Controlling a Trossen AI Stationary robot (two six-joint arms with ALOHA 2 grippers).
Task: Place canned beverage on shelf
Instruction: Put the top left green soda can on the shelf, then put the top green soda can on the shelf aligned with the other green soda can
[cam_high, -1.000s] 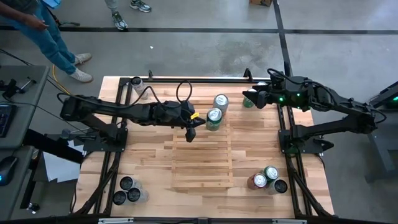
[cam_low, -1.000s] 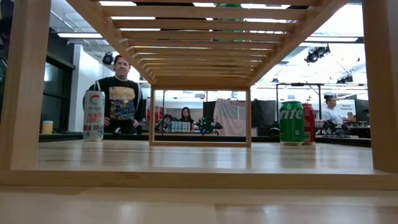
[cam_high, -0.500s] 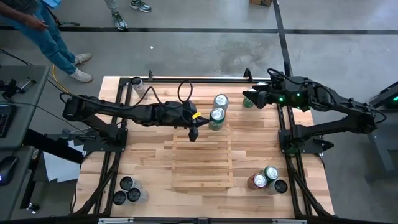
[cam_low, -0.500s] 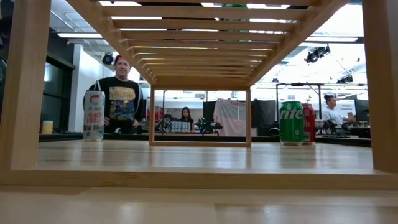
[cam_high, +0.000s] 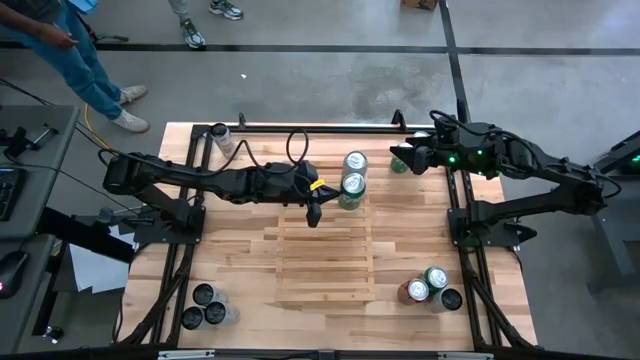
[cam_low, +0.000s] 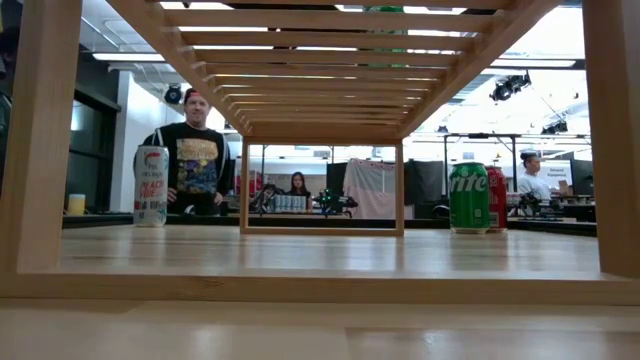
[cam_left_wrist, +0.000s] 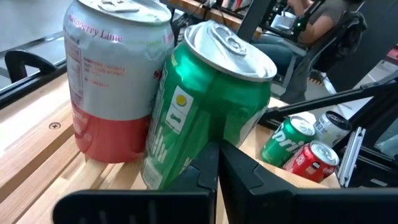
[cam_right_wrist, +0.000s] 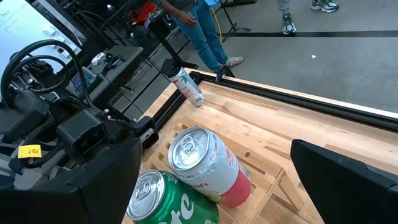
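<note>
A green can (cam_high: 349, 187) stands at the far end of the slatted shelf (cam_high: 325, 255), right beside a white and red can (cam_high: 355, 162). In the left wrist view the green can (cam_left_wrist: 205, 99) is tilted and overlaps the white and red can (cam_left_wrist: 112, 74). My left gripper (cam_high: 314, 212) is shut, with its tips at the green can's lower side. My right gripper (cam_high: 398, 158) waits open above the table's far right, looking down on both cans. My left gripper (cam_left_wrist: 216, 163) has its shut fingertips against the green can's lower side wall (cam_left_wrist: 186, 158). It comes nearly level from the table's left and near side. The can is not pinched. It stands tilted with its base down, against the white and red can.
Three cans (cam_high: 430, 288) stand at the table's near right and three dark-topped ones (cam_high: 205, 305) at the near left. Another can stands at the far left (cam_high: 220, 135). People stand beyond the table (cam_low: 197, 150). The shelf's slats toward the near edge are bare.
My left gripper, still shut, has edged toward the table's right and far side. The green can has slid a little ahead of it toward the white and red can.
</note>
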